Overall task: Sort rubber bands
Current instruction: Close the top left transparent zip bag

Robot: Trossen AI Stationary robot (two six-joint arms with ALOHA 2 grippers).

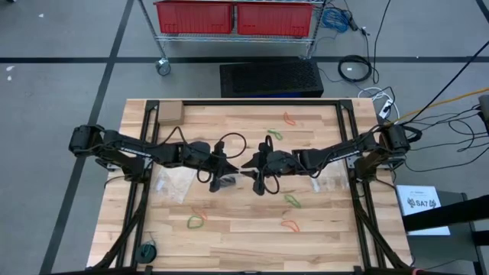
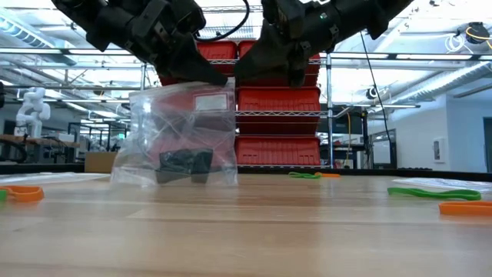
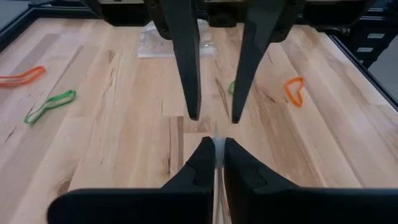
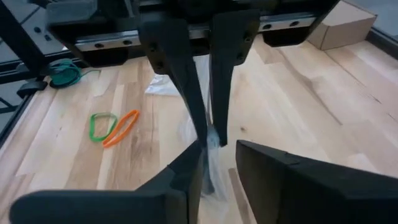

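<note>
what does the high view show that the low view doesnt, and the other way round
Only the high view shows both arms in full. Only the low view clearly shows dark pieces inside the hanging bag. Both show the left tool pinching that bag, the right tool at it, and red bins behind.

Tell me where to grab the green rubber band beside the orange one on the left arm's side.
Come straight down from above: the green rubber band lies flat on the table. Pinch across its strand on the side away from the orange band, which touches its other side.
</note>
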